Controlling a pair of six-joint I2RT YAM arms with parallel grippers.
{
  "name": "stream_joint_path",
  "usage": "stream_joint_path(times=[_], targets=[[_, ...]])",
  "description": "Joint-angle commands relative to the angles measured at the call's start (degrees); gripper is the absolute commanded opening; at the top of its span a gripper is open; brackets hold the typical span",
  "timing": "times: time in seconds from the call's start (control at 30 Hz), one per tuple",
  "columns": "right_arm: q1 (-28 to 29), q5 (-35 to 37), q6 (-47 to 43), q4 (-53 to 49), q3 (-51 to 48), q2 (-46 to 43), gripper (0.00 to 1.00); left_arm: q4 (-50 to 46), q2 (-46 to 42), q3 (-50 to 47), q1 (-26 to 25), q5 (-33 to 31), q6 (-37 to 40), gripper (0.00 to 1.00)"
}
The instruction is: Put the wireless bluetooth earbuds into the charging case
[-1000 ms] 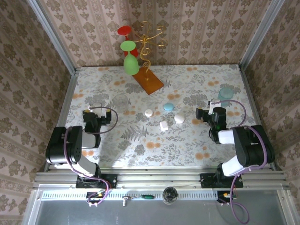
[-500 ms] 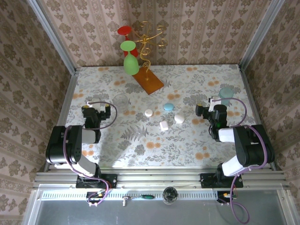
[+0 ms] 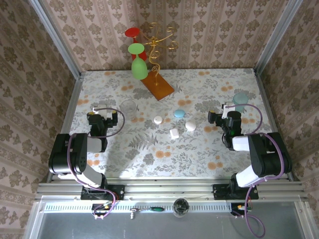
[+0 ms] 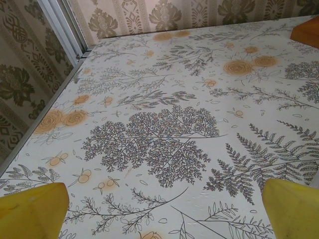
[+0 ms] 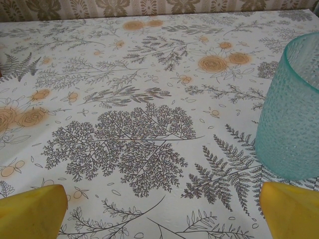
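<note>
I am holding my left gripper (image 3: 101, 112) low over the left side of the table (image 3: 149, 154). Its yellow fingers (image 4: 32, 209) are spread wide, with nothing but flowered cloth between them. My right gripper (image 3: 228, 112) is hovering near the right edge, jaws likewise parted and gripping nothing. A ribbed teal tumbler (image 5: 294, 109) is standing just beyond that gripper's right finger (image 5: 291, 209), crowding that side.

The things I am after are lying in the middle of the surface, between my two arms and well apart from both. A pale blue pebble (image 3: 179, 113) is lying farthest back, with a small round white piece (image 3: 158, 120) to its left and a white pebble (image 3: 190, 126) to its right. A squarish white piece (image 3: 174, 133) is lying nearest the front edge (from above they are too small for me to tell earbud from charging case). None is touching another.

A clear glass (image 3: 128, 106) is standing just beyond and to the right of my left gripper, between it and the round white piece. Toward the back edge a wooden base (image 3: 158, 85) is carrying a gold wire rack (image 3: 159, 40), with a green goblet (image 3: 138, 64) and a red goblet (image 3: 132, 33) hanging from it.
</note>
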Motion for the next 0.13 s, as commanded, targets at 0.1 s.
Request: stream_joint_path(times=[0.1], targets=[[-0.3,-0.5,-0.4,1.9,0.6,0.1,1.0,-0.7,0.2,0.6,-0.3,-0.5,0.6,1.0]])
